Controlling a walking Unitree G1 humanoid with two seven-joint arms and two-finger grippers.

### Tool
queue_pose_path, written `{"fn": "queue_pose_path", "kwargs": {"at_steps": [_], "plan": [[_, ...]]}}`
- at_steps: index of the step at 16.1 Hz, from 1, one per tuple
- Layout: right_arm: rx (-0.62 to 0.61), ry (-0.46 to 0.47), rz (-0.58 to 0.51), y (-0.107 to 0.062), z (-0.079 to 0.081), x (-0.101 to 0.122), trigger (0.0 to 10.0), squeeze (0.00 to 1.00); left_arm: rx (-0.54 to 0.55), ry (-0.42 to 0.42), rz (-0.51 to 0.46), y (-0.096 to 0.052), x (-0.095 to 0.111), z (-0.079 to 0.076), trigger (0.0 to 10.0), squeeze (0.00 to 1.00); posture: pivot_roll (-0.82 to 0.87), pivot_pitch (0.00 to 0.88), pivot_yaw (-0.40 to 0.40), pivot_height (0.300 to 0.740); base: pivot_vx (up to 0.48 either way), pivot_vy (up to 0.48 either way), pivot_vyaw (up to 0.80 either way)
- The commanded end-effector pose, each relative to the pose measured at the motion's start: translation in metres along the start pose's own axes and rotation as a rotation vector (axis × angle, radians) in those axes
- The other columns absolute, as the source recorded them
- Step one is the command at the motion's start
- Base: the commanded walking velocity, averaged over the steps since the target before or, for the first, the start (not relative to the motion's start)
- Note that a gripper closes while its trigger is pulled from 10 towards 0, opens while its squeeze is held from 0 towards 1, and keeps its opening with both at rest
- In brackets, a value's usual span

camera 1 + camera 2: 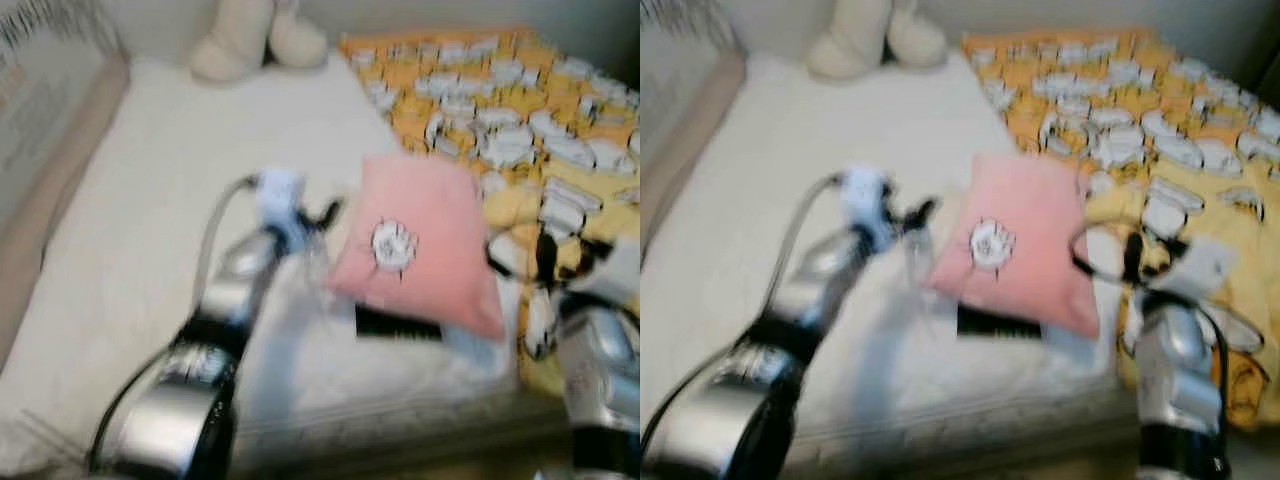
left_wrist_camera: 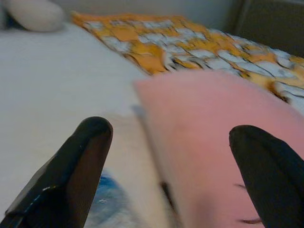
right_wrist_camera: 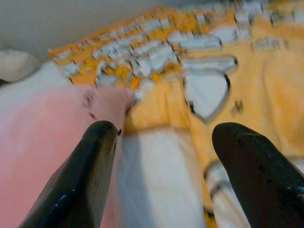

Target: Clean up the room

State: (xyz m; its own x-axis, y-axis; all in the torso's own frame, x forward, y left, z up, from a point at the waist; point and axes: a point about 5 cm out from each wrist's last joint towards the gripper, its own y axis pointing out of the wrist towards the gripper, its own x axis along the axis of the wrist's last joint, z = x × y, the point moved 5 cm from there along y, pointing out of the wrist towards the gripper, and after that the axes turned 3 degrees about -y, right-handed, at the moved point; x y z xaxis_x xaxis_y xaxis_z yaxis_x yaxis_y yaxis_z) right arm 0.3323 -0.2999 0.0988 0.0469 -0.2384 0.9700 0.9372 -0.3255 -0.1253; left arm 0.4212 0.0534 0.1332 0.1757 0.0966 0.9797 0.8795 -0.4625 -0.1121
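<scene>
Silver left arm filled the near foreground, its left end effector [image 1: 318, 222] reaching over the bed [image 1: 170, 200] with fingers [image 2: 76, 166] spread wide, nothing between them, pointed at the near-left edge of the pink pillow [image 1: 420, 245]. Right end effector [image 1: 1130, 262] hovered at the pillow's right side over the yellow patterned blanket [image 1: 520, 110], also spread and empty. Pillow lay on the white sheet, roughly mid-bed toward the foot, right edge overlapping or touching the blanket; a small white emblem on its top face. Dark flat item [image 1: 398, 324] poked out from under its near edge, can't tell what. Two cream cushions or plush shapes [image 1: 255, 40] sat at the head end. Views were motion-blurred. Judgement: pillow is light, soft, compressible, fabric not slippery, nothing fragile. Pinching a corner or edge seam would hold but it'll droop; squeezing both side edges with two effectors looks steadier. Watch for snagging the blanket on the right side.
</scene>
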Motion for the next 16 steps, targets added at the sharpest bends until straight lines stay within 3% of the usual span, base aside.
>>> {"fn": "queue_pose_path", "kwargs": {"at_steps": [1, 4, 8, 10, 12, 16], "plan": [[0.013, 0.038, 0.034, 0.003, 0.001, -0.004, 10.0, 0.00, 0.026, -0.036, 0.051, 0.001, -0.007, 0.008, 10.0, 0.00, -0.13, 0.000, 0.021, 0.740, 0.000, 0.000, 0.00], [0.034, 0.041, 0.108, 0.006, -0.004, -0.021, 10.0, 0.00, 0.006, -0.106, 0.107, 0.006, -0.010, 0.006, 10.0, 0.00, -0.15, 0.029, 0.037, 0.740, 0.000, 0.000, 0.00], [0.069, 0.052, 0.188, 0.016, -0.006, -0.032, 10.0, 0.00, -0.001, -0.188, 0.167, 0.009, -0.023, -0.003, 10.0, 0.00, -0.16, 0.122, -0.014, 0.740, 0.000, 0.000, 0.00], [0.151, 0.007, 0.211, 0.027, 0.011, -0.035, 10.0, 0.00, 0.003, -0.262, 0.197, 0.009, -0.038, -0.015, 10.0, 0.00, -0.19, 0.156, -0.038, 0.740, 0.000, 0.000, 0.00], [0.244, -0.085, 0.224, 0.038, 0.043, -0.040, 10.0, 0.00, 0.039, -0.242, 0.244, 0.005, -0.059, -0.020, 10.0, 0.00, -0.20, 0.180, -0.048, 0.740, 0.000, 0.000, 0.00], [0.366, -0.143, 0.225, 0.040, 0.081, -0.042, 10.0, 0.00, 0.018, -0.206, 0.220, 0.009, -0.054, -0.028, 10.0, 0.00, -0.18, 0.168, -0.045, 0.740, 0.000, 0.000, 0.00]]}}
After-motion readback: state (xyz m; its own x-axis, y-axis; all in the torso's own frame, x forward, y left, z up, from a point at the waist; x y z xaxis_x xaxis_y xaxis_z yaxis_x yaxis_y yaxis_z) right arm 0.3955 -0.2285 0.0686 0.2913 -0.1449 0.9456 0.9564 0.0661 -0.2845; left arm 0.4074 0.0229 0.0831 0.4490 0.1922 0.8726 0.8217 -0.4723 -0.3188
